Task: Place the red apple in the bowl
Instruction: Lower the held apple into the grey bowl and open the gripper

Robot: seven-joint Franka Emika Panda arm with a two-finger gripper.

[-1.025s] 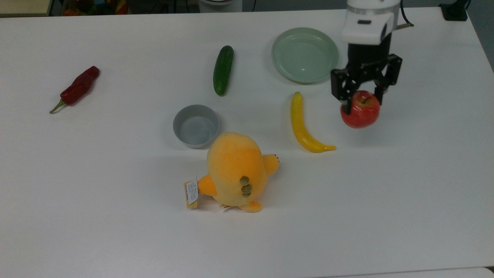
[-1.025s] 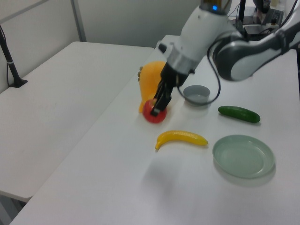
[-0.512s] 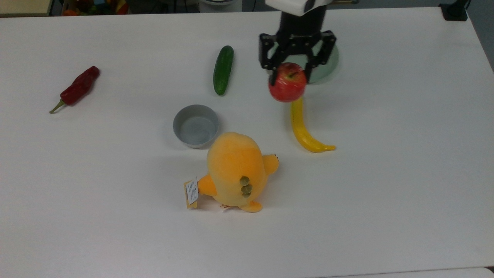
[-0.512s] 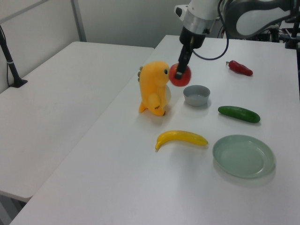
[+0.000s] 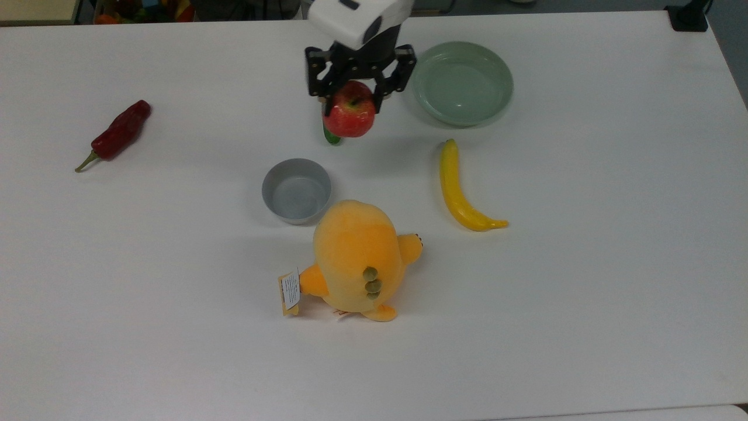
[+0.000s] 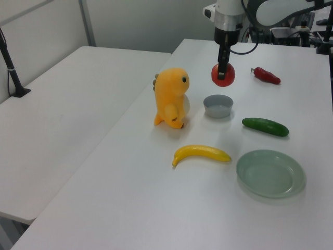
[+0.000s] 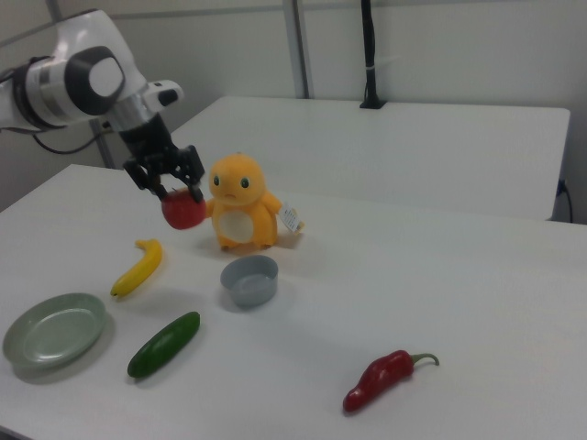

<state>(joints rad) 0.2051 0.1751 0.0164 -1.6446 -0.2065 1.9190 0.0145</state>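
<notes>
Red apple (image 5: pixel 349 117), grey bowl (image 5: pixel 297 190), pale green dish (image 5: pixel 462 82), yellow banana (image 5: pixel 460 190), orange plush toy (image 5: pixel 356 258).

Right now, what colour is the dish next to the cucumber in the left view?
Pale green, a plain shallow dish; clearest in the top view.

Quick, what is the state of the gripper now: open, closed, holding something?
Gripper: closed on the red apple, held in the air above the table.

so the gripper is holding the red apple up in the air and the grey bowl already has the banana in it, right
Not quite. The gripper does hold the red apple in the air, but the grey bowl is empty. The top view shows the banana lying on the table, apart from the bowl, toward the top view's right.
</notes>
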